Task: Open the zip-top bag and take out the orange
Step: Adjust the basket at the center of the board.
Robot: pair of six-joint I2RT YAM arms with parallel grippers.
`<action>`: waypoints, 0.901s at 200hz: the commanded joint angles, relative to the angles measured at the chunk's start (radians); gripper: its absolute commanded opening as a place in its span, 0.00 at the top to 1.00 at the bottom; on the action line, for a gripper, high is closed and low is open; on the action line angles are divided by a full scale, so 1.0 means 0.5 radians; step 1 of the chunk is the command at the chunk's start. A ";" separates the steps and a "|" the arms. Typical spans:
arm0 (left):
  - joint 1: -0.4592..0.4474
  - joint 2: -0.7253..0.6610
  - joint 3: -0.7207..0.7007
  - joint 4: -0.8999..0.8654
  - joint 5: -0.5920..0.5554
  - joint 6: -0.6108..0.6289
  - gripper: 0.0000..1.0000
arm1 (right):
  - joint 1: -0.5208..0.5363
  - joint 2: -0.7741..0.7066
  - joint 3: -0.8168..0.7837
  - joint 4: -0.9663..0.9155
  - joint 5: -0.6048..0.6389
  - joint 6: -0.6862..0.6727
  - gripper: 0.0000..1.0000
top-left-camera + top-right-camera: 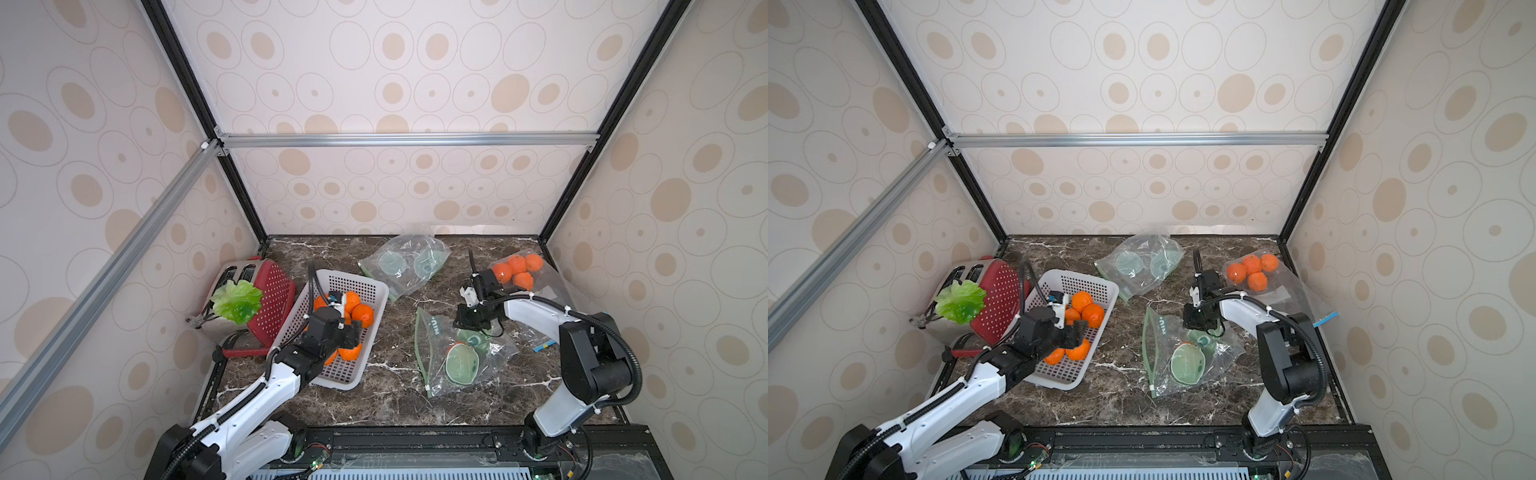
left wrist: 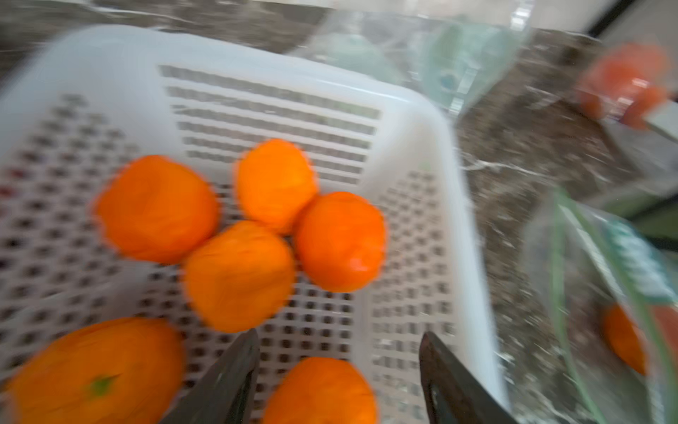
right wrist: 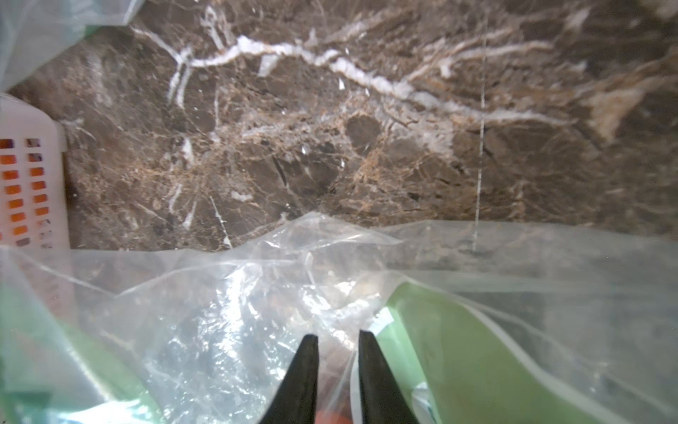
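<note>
Pinching, as far as the crumpled film lets me judge, a fold of the clear zip-top bag (image 1: 494, 365), the right gripper (image 3: 337, 334) has its fingers nearly pressed together at the bag's 1 o'clock edge in both top views. The left gripper (image 2: 337, 336) hovers over the white basket (image 1: 376, 280), fingers spread with nothing between them and 6 loose oranges (image 2: 238, 275) below. The orange (image 2: 623, 341) to be taken out lies inside the bag near the middle of the table (image 1: 395, 409), showing in a top view only as a sliver behind a green printed disc (image 1: 461, 368). From the left fingers it lies toward 3 o'clock, beyond the basket's rim. The bag's green zip strip (image 1: 418, 353) runs from 12 to 6 o'clock along the side facing the basket, so the mouth looks toward 9 o'clock, at the left arm. I judge the left arm better placed to reach in, while the right anchors the far side.
</note>
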 commanded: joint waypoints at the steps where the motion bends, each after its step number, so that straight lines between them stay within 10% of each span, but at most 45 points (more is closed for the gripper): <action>1: -0.245 0.145 0.083 0.200 0.290 0.146 0.35 | -0.007 -0.083 -0.002 -0.021 0.009 0.006 0.76; 70: -0.602 0.776 0.379 0.413 0.359 0.312 0.50 | -0.007 -0.112 -0.021 -0.033 0.028 0.007 0.76; 154: -0.539 0.801 0.427 0.081 -0.418 0.162 0.61 | -0.007 -0.098 -0.018 -0.045 0.033 -0.005 0.76; 180: -0.399 0.686 0.329 0.094 -0.345 0.067 0.61 | -0.007 -0.095 -0.010 -0.051 0.030 -0.006 0.76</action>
